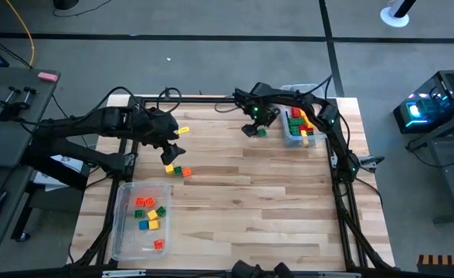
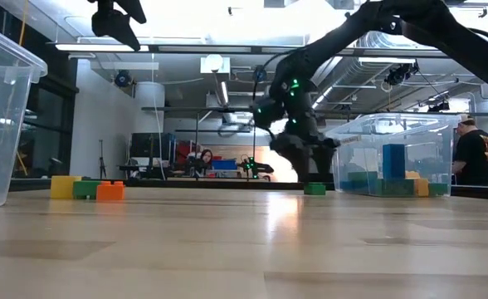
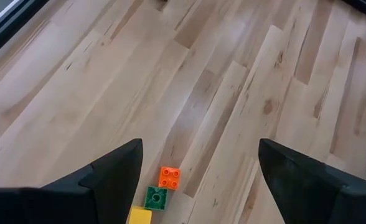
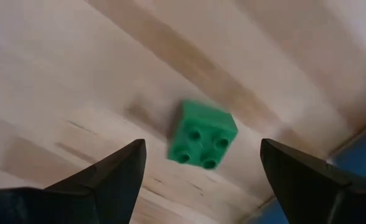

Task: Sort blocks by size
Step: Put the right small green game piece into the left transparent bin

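A small square green block (image 4: 202, 134) with four studs lies flat on the table near the far bin; it also shows in the high view (image 1: 261, 133) and the low view (image 2: 314, 189). My right gripper (image 4: 202, 144) is open just above it, one finger on either side, touching nothing. A yellow block (image 1: 169, 166), a green block (image 1: 177, 171) and an orange block (image 1: 186, 173) lie in a row on the table's left. My left gripper (image 3: 198, 146) is open and empty, high above that row (image 3: 163, 186).
A clear bin (image 1: 123, 232) at the near left holds several small blocks. A clear bin (image 1: 289, 139) at the far right holds several longer blocks and stands right beside my right gripper (image 1: 254, 127). Bare wooden table (image 1: 265, 201) spreads across the middle and near right. People show in the room behind.
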You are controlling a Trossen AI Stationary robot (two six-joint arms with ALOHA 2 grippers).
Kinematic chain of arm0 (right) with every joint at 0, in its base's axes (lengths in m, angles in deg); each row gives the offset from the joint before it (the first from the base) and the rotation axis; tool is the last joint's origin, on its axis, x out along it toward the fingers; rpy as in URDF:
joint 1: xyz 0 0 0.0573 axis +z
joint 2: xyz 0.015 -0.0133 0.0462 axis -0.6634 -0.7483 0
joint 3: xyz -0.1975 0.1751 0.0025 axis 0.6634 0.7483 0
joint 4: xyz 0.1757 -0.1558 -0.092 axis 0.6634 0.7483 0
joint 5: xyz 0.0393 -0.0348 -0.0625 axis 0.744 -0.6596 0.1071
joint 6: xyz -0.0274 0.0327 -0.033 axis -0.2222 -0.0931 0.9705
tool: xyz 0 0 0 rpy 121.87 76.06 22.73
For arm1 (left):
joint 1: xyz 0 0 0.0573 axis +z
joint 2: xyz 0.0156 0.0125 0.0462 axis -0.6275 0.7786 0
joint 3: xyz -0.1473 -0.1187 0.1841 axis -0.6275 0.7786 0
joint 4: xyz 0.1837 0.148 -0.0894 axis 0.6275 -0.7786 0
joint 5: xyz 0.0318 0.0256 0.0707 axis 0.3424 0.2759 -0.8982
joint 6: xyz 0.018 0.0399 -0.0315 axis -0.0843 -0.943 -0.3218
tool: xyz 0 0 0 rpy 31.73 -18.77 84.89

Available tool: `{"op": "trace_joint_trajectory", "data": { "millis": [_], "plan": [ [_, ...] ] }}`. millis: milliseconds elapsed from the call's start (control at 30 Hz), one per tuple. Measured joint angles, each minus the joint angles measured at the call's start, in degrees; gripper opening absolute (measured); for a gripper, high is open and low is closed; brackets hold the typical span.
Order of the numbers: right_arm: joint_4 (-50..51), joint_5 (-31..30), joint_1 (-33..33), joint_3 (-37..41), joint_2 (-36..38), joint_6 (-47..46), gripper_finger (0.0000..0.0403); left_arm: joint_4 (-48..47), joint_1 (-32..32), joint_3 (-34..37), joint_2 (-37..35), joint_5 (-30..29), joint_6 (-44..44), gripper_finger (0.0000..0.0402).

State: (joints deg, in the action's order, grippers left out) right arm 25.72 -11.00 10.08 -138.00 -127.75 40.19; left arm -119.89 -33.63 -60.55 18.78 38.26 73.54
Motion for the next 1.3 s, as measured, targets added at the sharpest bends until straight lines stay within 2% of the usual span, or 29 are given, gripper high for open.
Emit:
{"op": "trace_joint_trajectory", "data": {
  "millis": [267, 533, 667, 967, 1133, 1300],
  "plan": [
    [-5.5, 1.1, 0.0, 7.9, 0.3, -2.9, 0.0311, 0.0, 0.0, 0.0, 0.0, 0.0, -0.1, 0.0306],
    [-8.0, -1.3, 0.3, 6.4, 0.0, -3.8, 0.0311, 0.0, 0.0, 0.0, 0.0, 0.0, -3.1, 0.0306],
    [-9.4, -0.1, 0.1, 6.0, 0.0, -4.4, 0.0304, 0.0, 0.0, 0.0, 0.0, 0.0, -3.5, 0.0306],
    [-8.7, 0.9, 0.4, 6.6, 0.1, -5.4, 0.0215, 0.0, 0.0, 0.0, 0.0, -0.5, -2.6, 0.0306],
    [-9.2, 0.5, 0.8, 6.6, 0.2, -4.8, 0.0140, 0.2, 0.0, -0.9, 0.0, -2.4, -4.1, 0.0306],
    [-9.7, 0.0, 2.5, 4.6, 0.9, -3.2, 0.0138, 0.5, 0.8, -6.8, -0.3, -6.9, -14.4, 0.0306]
  ]
}}
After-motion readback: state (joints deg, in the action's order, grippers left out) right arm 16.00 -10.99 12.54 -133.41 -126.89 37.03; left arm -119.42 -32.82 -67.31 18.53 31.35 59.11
